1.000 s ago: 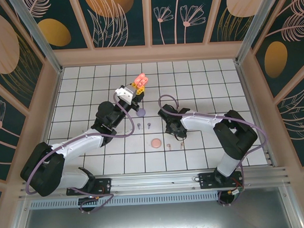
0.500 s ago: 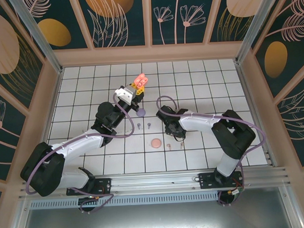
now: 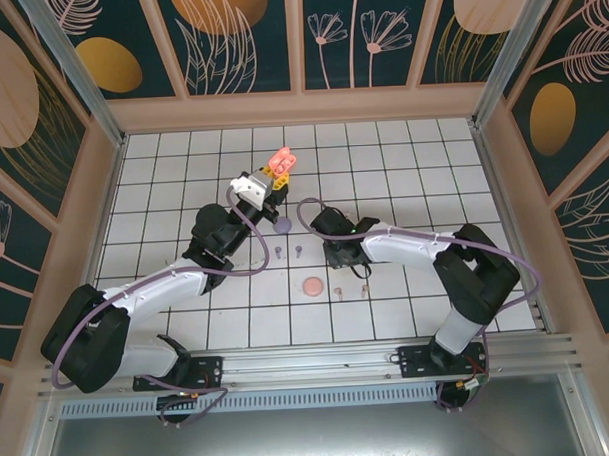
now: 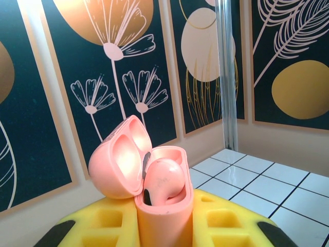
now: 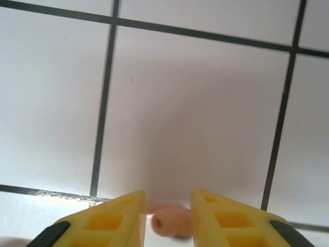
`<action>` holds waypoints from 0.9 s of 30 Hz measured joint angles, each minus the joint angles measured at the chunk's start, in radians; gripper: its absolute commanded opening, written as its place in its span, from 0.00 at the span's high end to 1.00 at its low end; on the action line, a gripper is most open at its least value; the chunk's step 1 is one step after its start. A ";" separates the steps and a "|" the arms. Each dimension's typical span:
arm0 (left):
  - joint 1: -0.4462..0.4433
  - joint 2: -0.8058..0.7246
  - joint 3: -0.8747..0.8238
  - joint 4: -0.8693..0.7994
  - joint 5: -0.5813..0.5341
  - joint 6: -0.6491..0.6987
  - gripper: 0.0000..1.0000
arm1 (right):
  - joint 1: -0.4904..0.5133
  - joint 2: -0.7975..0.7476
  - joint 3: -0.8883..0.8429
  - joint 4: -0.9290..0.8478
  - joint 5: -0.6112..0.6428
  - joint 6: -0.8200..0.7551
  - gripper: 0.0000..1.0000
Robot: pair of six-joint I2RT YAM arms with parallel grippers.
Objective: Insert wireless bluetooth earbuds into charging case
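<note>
White-tiled worktop (image 5: 195,103): right hand (image 5: 168,216) opening just over a pink earbud (image 5: 169,222), on the arm-base side of the charging case (image 4: 169,213). That open case sits clenched in the left hand (image 4: 164,231), one bud (image 4: 163,180) seated; transfer looks next.

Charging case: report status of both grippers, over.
Left gripper shut on open salmon-pink plastic charging case. Right gripper opening just over small salmon-pink earbud. No obstruction seen.

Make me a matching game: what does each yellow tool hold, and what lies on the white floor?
Things:
1. left tool
2. right tool
3. white tiled floor

What goes with it:
A. two lilac-purple stemmed earbuds
B. open salmon-pink plastic charging case
C. nothing

Pairs: 1-B, 2-C, 3-A.
</note>
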State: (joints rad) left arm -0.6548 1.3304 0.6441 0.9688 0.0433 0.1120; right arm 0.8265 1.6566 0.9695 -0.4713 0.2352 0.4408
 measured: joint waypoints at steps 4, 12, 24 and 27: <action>0.000 0.000 0.000 0.000 0.000 0.000 1.00 | 0.000 0.045 0.040 -0.003 -0.019 -0.102 0.70; 0.000 0.000 0.000 0.000 0.003 -0.004 1.00 | 0.000 0.127 0.093 -0.031 -0.032 -0.148 0.55; 0.000 0.000 0.000 0.000 0.003 -0.004 1.00 | -0.072 0.026 0.110 -0.084 -0.060 0.097 0.59; 0.000 0.000 0.000 0.000 0.004 -0.004 1.00 | -0.101 -0.038 0.060 -0.081 -0.084 0.209 0.61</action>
State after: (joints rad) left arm -0.6548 1.3304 0.6441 0.9691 0.0471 0.1078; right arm 0.7258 1.6188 1.0290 -0.5526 0.1509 0.6498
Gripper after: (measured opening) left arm 0.223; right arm 0.400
